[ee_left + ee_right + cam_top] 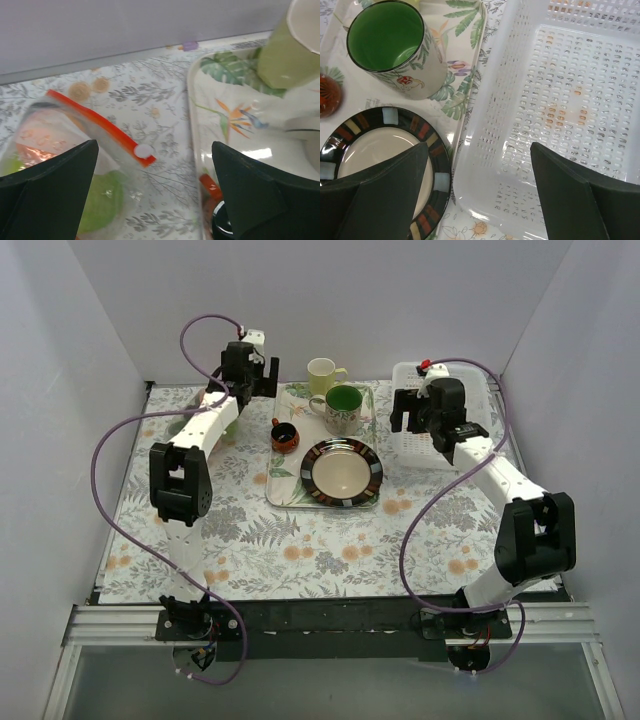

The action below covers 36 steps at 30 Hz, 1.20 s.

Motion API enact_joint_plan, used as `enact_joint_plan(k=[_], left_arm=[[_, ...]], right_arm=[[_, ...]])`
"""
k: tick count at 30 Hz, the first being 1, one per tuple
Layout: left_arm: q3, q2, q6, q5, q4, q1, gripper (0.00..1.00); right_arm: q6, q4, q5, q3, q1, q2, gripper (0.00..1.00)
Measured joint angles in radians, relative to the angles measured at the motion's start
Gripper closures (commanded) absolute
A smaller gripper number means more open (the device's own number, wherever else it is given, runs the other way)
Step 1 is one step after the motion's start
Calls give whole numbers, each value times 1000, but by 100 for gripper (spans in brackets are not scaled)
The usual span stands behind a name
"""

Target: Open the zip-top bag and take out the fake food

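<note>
- Left gripper (154,144) is spread wide with nothing in it, hanging over the table's (140,90) far-left corner.
- Bag (50,130) lies flat there, just left of the tray (192,115) and clear of its rim. Its orange zip strip (95,122) and white slider (143,151) sit right below the gap between the fingers.
- Food (102,200) is inside the bag. We make out one round green piece and some orange-pink blurs, and a finger covers the rest.
- We can't tell if the zip is sealed.
- From the top camera the left arm hides nearly the whole bag.
- Right gripper (479,145) is wide apart and empty too, over the basket (485,125) at the table's far-right corner.
- Plate (395,117) is half hidden by a finger.
- A small red cup (327,95) is chopped off by the frame.
</note>
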Motion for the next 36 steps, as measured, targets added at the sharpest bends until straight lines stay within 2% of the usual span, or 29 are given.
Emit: enact_joint_plan(k=[3,8,16,19,20,24,27,33,36], left_arm=[[-79,-3,64,-59,98,11,2],[-182,-3,145,-95,165,21,2],[-192,26,221,-153,259,1,2],[-168,61,249,-173,302,-5,15],[-164,72,260,-181,317,-6,31],[-153,119,333,-217,396,-11,72],[-150,145,375,-239,432,-11,91],[-156,143,415,-259,468,-11,100],[-177,119,414,-259,461,-11,100]], right_arm=[[0,2,16,12,0,27,7],[3,5,41,60,0,87,2],[8,8,29,92,0,127,2],[5,31,21,71,0,126,2],[4,37,21,58,0,126,2],[1,43,16,0,0,126,5],[0,43,23,-28,0,126,6],[-2,52,47,-84,-1,118,9],[7,55,35,-167,-1,80,21]])
